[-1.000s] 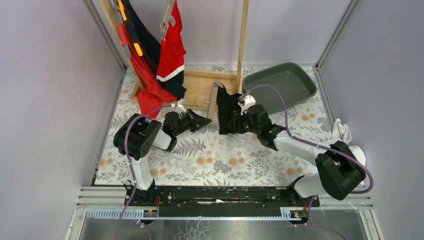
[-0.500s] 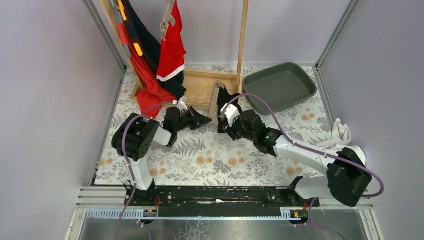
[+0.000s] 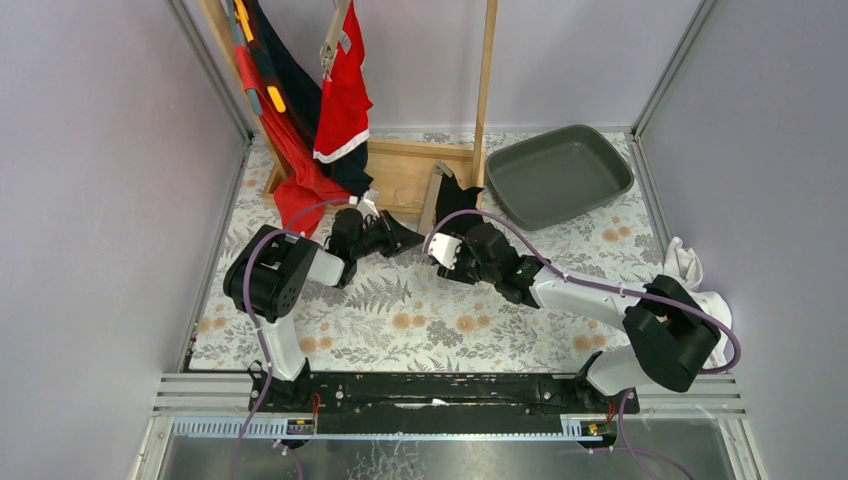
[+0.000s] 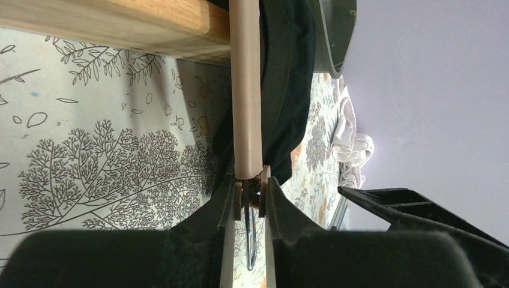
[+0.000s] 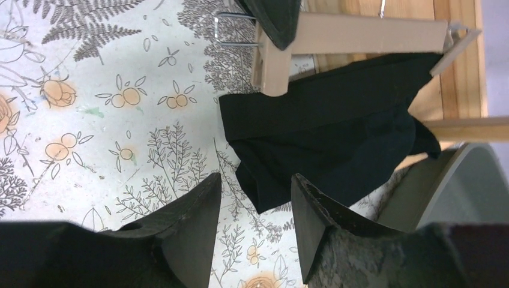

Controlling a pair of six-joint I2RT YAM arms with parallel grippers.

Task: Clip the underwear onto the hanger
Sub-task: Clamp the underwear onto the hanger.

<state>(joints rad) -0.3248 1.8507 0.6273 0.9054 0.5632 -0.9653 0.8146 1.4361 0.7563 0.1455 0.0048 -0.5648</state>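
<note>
Left claw (image 4: 247, 198): clamped down hard, folks! My fingers are pinched narrow on the end clip of the hanger (image 4: 245, 90), whose tan bar runs straight out ahead of my fingertips.
Right claw (image 5: 255, 187): jaws spread wide with nothing between them, hovering over the floral table (image 5: 90, 90).
Underwear (image 5: 324, 138): black and slumped on the table just ahead of my right claw, draped below the hanger bar. From my left claw it hangs just to the right of the bar, touching it.
Far corner: one corner of the underwear reaches up to the hanger's far end, well beyond my right claw. I cannot tell whether a clip bites it there.
Near corner: it lies loose right beside the end of the hanger that my left claw grips.
Wire clip (image 5: 231, 29): its metal loop pokes out left of my left claw's finger, seen from my right wrist.
Wooden frame (image 4: 120, 24): ahead and left of my left claw, crossing behind the bar.
Grey tray (image 5: 444, 186): off to the right of my right claw, past the underwear.
White cloth (image 4: 354, 138): crumpled well to the right of my left claw.
</note>
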